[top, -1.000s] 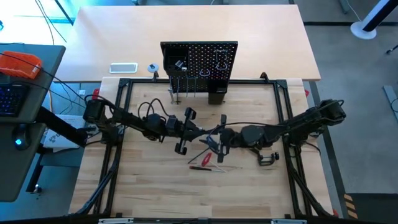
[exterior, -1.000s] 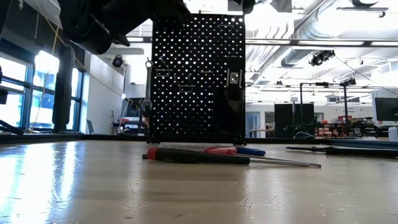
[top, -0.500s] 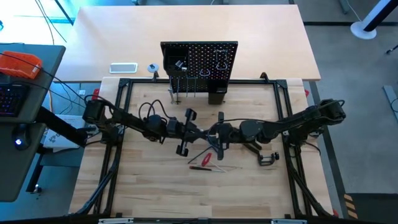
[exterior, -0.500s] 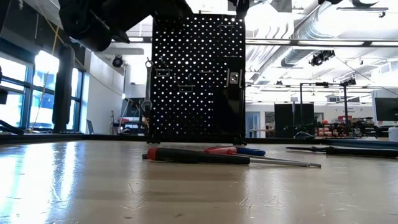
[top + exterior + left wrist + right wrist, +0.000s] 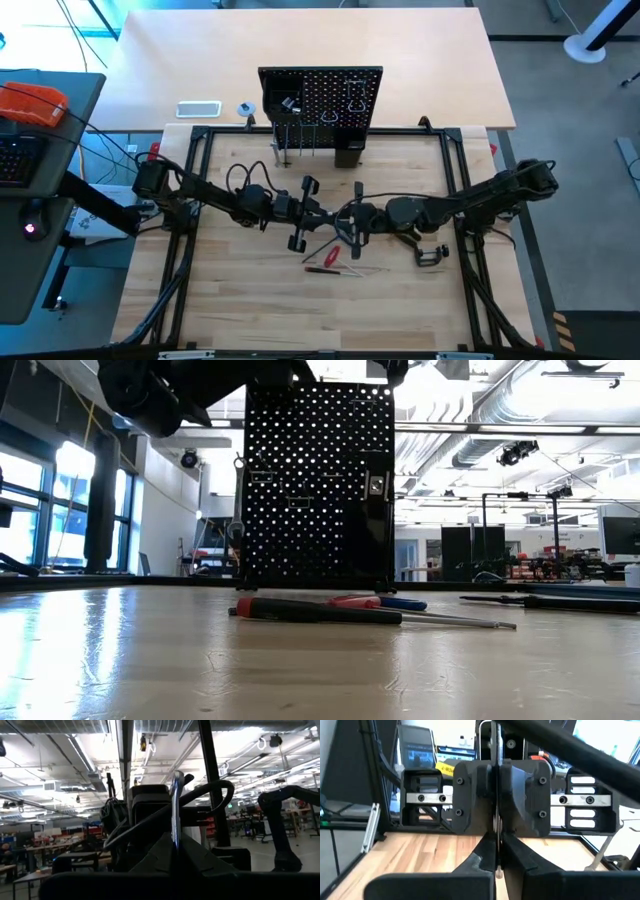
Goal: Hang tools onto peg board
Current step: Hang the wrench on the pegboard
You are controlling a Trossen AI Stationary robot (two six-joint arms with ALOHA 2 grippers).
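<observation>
I am watching a silver wrench (image 5: 174, 810) standing upright above the middle of the bench (image 5: 240, 300), held off the wood between the two arms. The left hand (image 5: 324, 216) is pressing its fingers together on the wrench from one side. The right hand (image 5: 344, 221) is facing it nose to nose and is pinching the same wrench lower down, so both hands are gripping one tool at once. In the right wrist view the wrench is showing edge-on as a thin bright line running up between the two pairs of dark fingers.

Below the hands, a screwdriver (image 5: 310, 612) is lying flat on the bench, with a red-handled and a blue-handled tool just behind it. A clamp (image 5: 430, 256) is lying near the right arm, apart from the others. The board (image 5: 320, 98) is standing upright at the far edge of the bench, well apart from the hands, with a few items hanging on its hooks.
</observation>
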